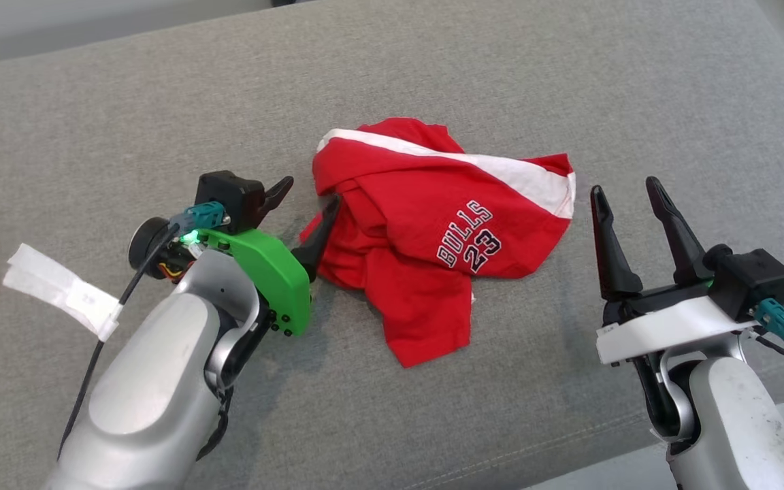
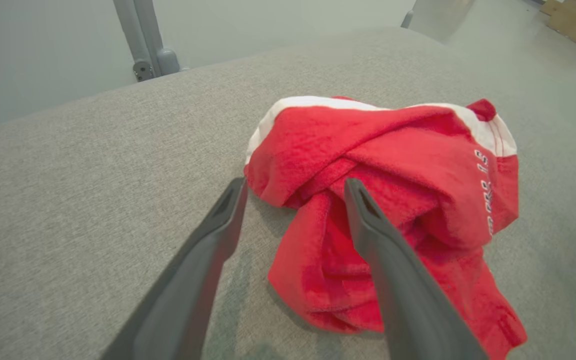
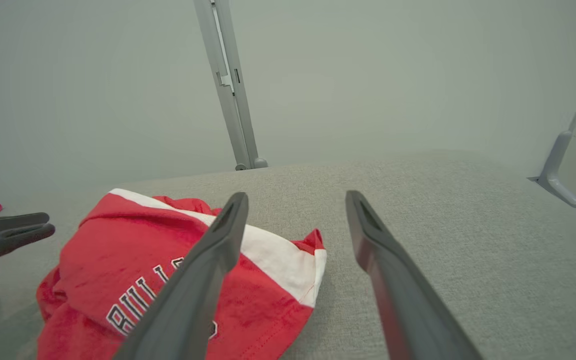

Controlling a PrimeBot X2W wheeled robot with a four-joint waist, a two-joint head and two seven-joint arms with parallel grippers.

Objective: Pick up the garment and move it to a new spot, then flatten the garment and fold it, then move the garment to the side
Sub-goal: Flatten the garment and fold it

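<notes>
Stood at pick-up, with left gripper spread at the left edge of the garment crumpled mid-cushion and right gripper spread near its right; likely needed closing on cloth.

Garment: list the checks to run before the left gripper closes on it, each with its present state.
1. Left gripper open: ok.
2. Garment edge between its fingers: ok, seen in the left wrist view.
3. Fingers touching the cloth: cannot tell.
4. Right gripper open and apart from the garment: ok.
5. Garment lying flat: not ok, crumpled.
6. Bare grey surface beside it for a new spot: ok.
</notes>
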